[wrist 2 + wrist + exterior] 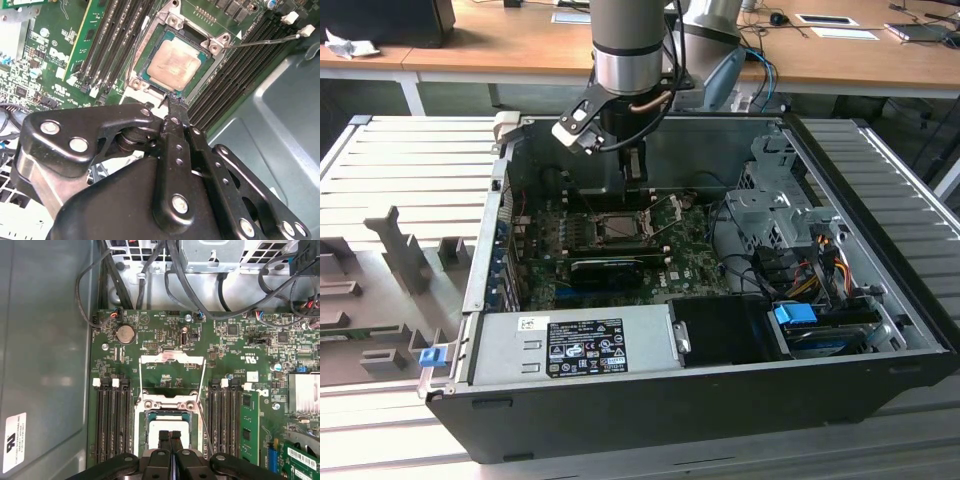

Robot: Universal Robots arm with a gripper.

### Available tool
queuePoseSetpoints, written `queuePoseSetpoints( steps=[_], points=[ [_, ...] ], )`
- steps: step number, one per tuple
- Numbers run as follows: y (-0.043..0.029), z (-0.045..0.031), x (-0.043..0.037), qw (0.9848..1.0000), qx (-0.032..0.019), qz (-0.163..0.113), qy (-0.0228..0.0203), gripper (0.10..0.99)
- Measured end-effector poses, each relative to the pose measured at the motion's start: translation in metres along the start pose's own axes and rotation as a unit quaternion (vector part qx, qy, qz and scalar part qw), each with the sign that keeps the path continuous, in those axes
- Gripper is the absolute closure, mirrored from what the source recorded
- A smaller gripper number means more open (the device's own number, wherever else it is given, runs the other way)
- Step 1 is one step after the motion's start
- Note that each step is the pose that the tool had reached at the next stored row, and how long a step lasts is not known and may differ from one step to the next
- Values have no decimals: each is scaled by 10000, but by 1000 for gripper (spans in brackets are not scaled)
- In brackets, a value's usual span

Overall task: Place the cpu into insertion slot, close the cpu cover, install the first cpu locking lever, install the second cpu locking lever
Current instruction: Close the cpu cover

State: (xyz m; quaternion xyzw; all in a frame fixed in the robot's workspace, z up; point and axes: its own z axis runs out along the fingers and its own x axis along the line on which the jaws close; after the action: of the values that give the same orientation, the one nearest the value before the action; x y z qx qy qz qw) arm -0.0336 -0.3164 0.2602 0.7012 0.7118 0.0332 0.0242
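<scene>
The gripper (172, 102) has its two fingers pressed together with nothing between them. The tips are a little above the cpu (175, 64), clear of it. The cpu lies flat in the slot (175, 21), tan face up. In the first wrist view the cover (172, 358) is flipped open and lies back behind the slot, over the green board (165, 330). Two thin wire levers (140, 377) run along its sides. In the exterior view the arm (630, 40) reaches down into the open case (620, 420).
</scene>
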Motion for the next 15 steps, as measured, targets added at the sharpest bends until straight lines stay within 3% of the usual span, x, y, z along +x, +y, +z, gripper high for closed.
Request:
queuePoseSetpoints(
  steps=[15],
  points=[
    [61, -5, 2, 10000, 0, -2, -1, 980]
  ],
)
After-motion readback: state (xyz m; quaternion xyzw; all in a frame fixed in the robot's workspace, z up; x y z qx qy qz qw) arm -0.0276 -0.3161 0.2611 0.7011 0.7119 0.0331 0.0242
